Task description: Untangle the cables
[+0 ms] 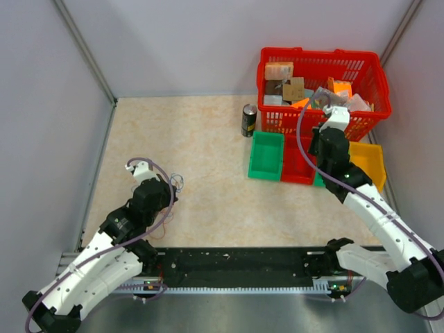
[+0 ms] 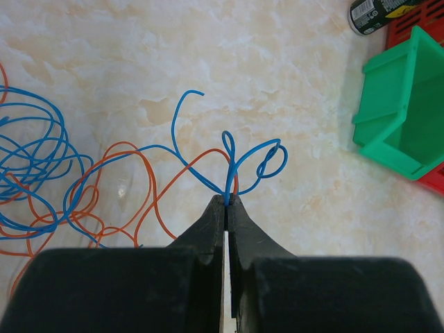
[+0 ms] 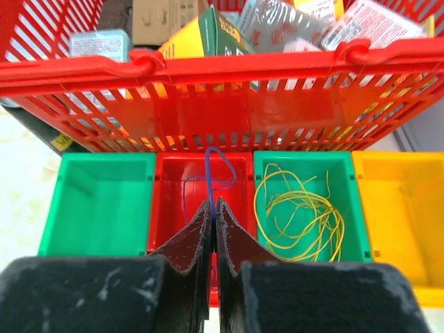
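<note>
Left gripper [image 2: 226, 202] is pinching a curly blue cable [image 2: 236, 163]; right gripper [image 3: 213, 208] is clamping a thin blue loop [image 3: 219, 168] at twelve o'clock, showing only wrist-side.

No word, brand or number can be read anywhere. In the left wrist view, the dark can [image 2: 378, 12] at 1 o'clock carries a yellow and white label, but its print is too blurred to make out. In the right wrist view, the boxes [image 3: 222, 31] and packets [image 3: 378, 21] in the red basket [image 3: 222, 69] at 12 o'clock show printing that is too small to read.
</note>
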Action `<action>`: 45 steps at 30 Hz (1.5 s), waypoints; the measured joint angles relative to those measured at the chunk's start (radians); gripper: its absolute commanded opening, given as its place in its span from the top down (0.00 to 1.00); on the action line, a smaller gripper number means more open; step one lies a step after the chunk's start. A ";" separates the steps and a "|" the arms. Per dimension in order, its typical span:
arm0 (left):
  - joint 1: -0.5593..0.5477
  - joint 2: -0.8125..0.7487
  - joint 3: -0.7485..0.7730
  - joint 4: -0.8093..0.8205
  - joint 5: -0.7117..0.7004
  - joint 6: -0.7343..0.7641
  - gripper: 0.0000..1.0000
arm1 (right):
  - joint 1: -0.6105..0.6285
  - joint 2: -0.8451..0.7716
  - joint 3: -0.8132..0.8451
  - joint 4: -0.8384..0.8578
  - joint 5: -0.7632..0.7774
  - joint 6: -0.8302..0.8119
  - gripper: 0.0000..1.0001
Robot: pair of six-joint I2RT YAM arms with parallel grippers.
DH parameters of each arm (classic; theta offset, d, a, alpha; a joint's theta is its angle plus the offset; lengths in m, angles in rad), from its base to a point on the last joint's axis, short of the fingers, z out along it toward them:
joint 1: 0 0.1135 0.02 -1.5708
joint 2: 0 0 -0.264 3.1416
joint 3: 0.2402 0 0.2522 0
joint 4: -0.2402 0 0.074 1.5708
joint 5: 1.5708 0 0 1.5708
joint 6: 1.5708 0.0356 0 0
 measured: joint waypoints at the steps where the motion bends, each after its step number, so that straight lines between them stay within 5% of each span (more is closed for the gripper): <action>1: 0.000 0.002 0.000 0.000 0.002 0.000 1.00 | -0.003 0.008 -0.014 0.008 -0.002 0.005 1.00; 13: 0.000 -0.002 0.000 0.005 0.059 0.010 1.00 | -0.014 0.175 -0.035 0.150 -0.080 0.053 1.00; 23: 0.000 -0.007 -0.001 0.075 0.154 0.044 1.00 | -0.015 0.234 -0.268 0.203 -0.114 0.245 1.00; 31: 0.000 0.009 -0.001 0.089 0.200 0.062 1.00 | -0.042 0.397 -0.233 0.266 -0.134 0.232 1.00; 45: 0.000 0.000 -0.001 0.097 0.224 0.066 1.00 | -0.064 0.459 -0.178 0.501 -0.119 0.196 1.00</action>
